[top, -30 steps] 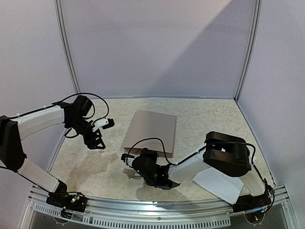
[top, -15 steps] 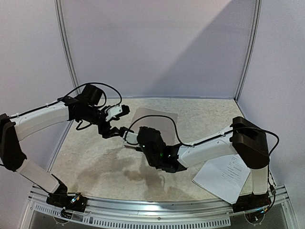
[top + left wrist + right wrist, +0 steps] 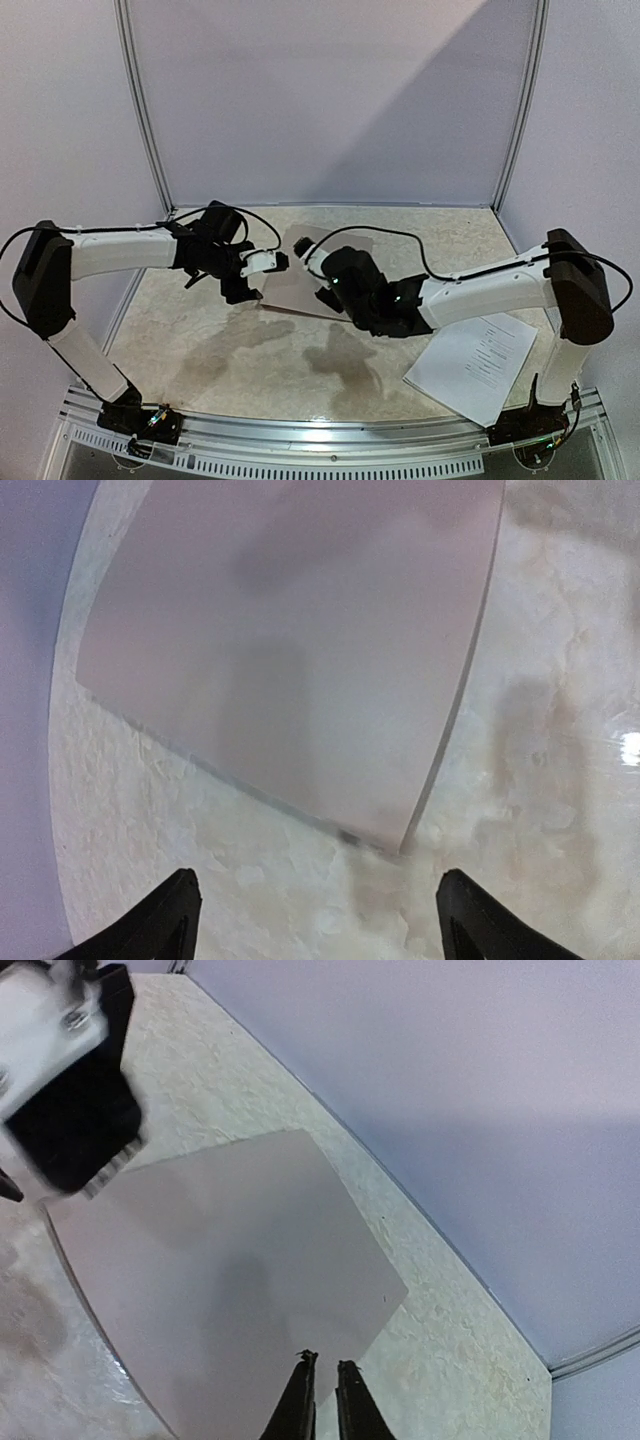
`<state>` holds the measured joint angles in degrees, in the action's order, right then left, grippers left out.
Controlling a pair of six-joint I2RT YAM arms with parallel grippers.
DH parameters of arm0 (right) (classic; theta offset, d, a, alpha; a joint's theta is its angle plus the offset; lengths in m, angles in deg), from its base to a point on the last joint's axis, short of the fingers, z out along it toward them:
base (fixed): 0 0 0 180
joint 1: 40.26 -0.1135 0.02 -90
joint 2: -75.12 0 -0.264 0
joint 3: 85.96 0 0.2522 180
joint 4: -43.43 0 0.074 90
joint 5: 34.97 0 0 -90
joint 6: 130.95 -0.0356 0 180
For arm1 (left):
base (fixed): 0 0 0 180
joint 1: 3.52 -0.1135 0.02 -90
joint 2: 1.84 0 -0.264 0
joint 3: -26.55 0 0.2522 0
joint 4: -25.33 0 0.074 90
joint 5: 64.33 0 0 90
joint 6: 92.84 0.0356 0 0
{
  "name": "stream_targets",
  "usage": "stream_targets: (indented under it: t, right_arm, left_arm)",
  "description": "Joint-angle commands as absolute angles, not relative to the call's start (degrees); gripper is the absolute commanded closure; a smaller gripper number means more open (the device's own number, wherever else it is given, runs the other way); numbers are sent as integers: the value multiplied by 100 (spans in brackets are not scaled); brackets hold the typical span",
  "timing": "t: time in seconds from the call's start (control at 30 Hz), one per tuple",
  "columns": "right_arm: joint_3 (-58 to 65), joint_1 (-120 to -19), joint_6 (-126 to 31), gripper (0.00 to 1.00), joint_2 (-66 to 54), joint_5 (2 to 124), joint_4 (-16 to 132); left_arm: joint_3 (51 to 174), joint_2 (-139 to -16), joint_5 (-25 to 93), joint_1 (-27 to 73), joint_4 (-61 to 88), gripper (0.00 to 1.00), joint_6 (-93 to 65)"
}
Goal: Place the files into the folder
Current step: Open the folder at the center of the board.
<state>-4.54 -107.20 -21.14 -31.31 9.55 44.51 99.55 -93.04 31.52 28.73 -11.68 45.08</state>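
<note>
Left end effector (image 3: 318, 905) is hanging spread wide and empty just off the near corner of the folder (image 3: 290, 650). Right end effector (image 3: 326, 1362) is hovering above the cover, fingers pinched nearly together on nothing. Folder is lying closed on the counter (image 3: 180, 330), with the files (image 3: 470, 365) well apart by my right base. I'm judging the cover light, thin and stiffish, best lifted at that free corner. Since a second ago, the left arm has been closing in on it while the right has risen.

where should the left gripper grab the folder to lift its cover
Grip the folder at the corner nearest the open left gripper, sliding one finger in low from that side. It lies flat and closed, so nothing to pinch from above; that corner seems to show a slight gap.
</note>
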Motion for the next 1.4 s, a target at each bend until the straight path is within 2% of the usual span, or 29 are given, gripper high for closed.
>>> stream_targets:
  t: [0.0, 0.17, 0.33, 0.5, 0.73, 0.87, 1.37]
  right_arm:
    - [-535, -10102, -4335, 84, -2798, 1701, 5692]
    - [-338, -9396, -5969, 72, -2910, 2738, 6419]
    - [-273, -8795, -6922, 66, -3172, 3515, 6655]
    - [-101, -8720, -7112, 62, -3435, 3402, 6810]
    - [-66, -8723, -7309, 61, -3700, 3579, 6712]
    - [-92, -8720, -7399, 61, -3701, 3610, 6661]
    - [-100, -8727, -7692, 60, -3891, 3938, 6578]
  left_arm:
    - [9767, -9701, 2050, 3410, -221, 17, 5459]
    - [9620, -9988, 1849, 3695, 6, 17, 6000]
    - [9624, -10320, 1742, 3917, -124, 19, 6132]
    - [9162, -10434, 1137, 4199, 1270, 24, 6297]
    - [8344, -10368, 750, 4338, 3193, 39, 6534]
    - [8159, -10539, 587, 4359, 3667, 41, 6681]
    - [7565, -12020, 168, 4359, 7266, 43, 8059]
